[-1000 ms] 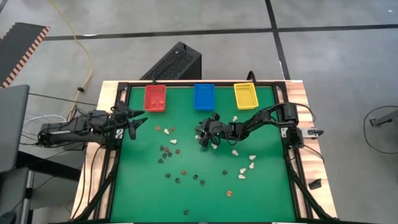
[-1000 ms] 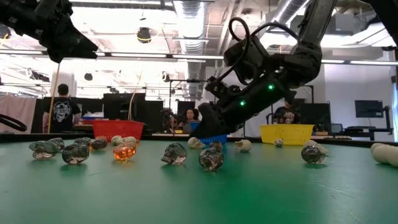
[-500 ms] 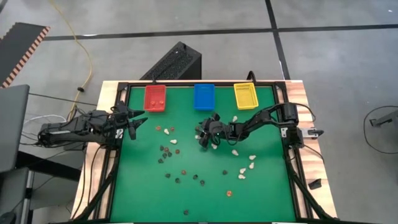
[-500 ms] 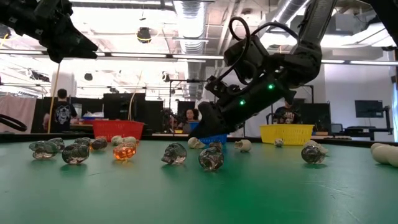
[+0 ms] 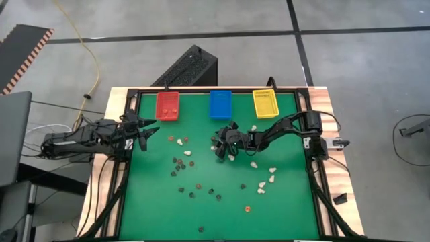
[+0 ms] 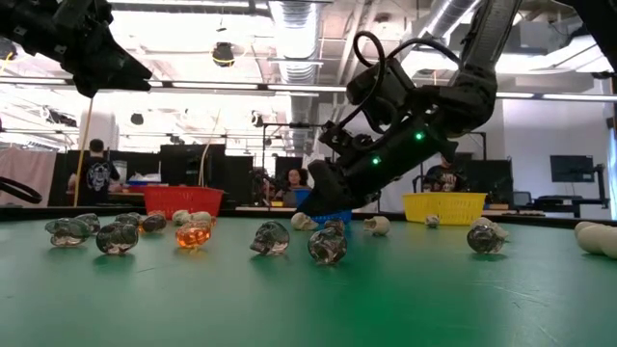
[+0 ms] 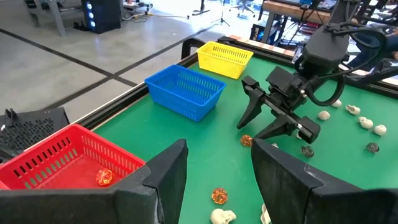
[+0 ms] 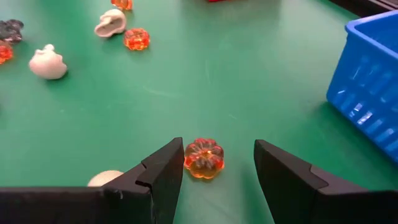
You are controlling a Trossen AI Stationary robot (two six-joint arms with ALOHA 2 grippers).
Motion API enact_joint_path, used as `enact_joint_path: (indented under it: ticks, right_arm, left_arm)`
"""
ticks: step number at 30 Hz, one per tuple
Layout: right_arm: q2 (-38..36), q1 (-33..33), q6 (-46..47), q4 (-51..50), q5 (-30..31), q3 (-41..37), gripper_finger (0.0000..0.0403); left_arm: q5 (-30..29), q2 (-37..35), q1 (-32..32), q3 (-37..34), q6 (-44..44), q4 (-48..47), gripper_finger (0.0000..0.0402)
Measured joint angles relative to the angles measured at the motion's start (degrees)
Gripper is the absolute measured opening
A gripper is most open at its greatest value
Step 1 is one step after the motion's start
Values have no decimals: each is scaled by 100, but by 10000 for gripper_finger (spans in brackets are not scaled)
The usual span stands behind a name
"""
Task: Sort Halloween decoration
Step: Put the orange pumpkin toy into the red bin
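- Near the middle of the green table [image 5: 201,208], just in front of the blue bin [image 5: 220,104], I have the right gripper [image 8: 217,163] lowered close to the surface; its fingers stand apart and hold nothing.
- Between those fingers, on the mat, I see an orange pumpkin trinket [image 8: 204,157], lying closer to one finger than the other, with nothing touching it that I can make out.
- Beside the same gripper a cream-white trinket [image 8: 106,179] peeks out, partly hidden behind one finger.
- Farther off on the right wrist view I see three more orange pieces [image 8: 136,38] and two more cream-white ones [image 8: 48,63].
- Across the table the rest of the Halloween decoration [image 5: 195,178] lies scattered: dark pieces left of centre, cream-white ones toward the right side.
- At the table's left edge I keep the left gripper [image 7: 214,171] raised above the mat, near the red bin [image 7: 59,158]; its fingers are parted and empty.
- Two orange trinkets sit inside that red bin.
- At the back right stands the yellow bin [image 5: 265,103].
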Motion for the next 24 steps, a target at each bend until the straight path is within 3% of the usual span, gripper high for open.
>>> enact_joint_path:
  ticks: [24]
  right_arm:
    - [0,-3,34,-198,-27,0,225]
  left_arm:
    - [0,0,-2,0,0,0,169]
